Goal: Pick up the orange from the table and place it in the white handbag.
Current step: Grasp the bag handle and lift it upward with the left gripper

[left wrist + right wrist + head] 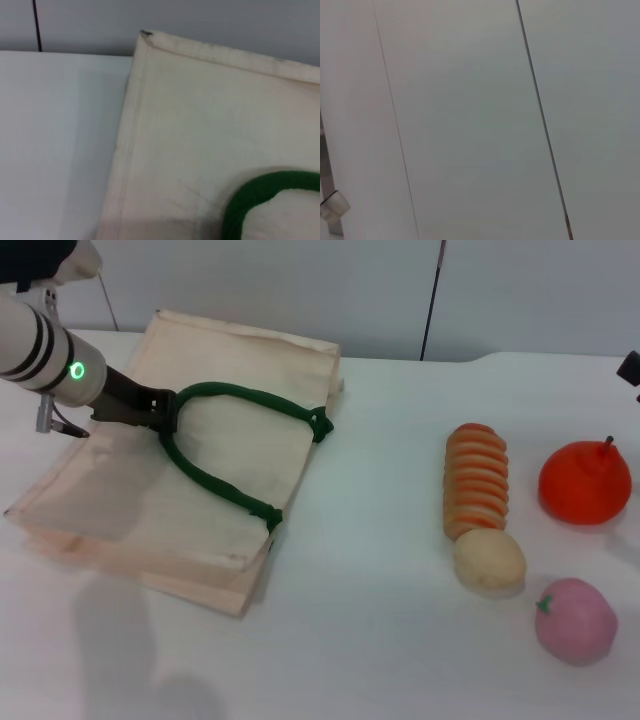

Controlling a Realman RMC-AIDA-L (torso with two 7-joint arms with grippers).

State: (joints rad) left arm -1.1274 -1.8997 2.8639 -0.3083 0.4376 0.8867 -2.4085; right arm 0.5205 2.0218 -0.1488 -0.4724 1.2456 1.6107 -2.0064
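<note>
Orange (585,483), round, bright, thin dark stem on top, sits on the table (380,640) near its right edge, untouched, beside a ribbed spiral piece (476,480); a pink fruit (575,621) lies nearer me. My head view also shows the white handbag (130,500) lying flat toward the left edge, my left gripper (165,410) clamped on its green rope handle (230,495). My left wrist view adds only the bag's seamed corner and the handle's curve. My right wrist view shows only wall panels; my right gripper's state I cannot tell.

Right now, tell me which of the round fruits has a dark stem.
The orange, at the table's far right; the pink fruit nearer the front has a green stem.
</note>
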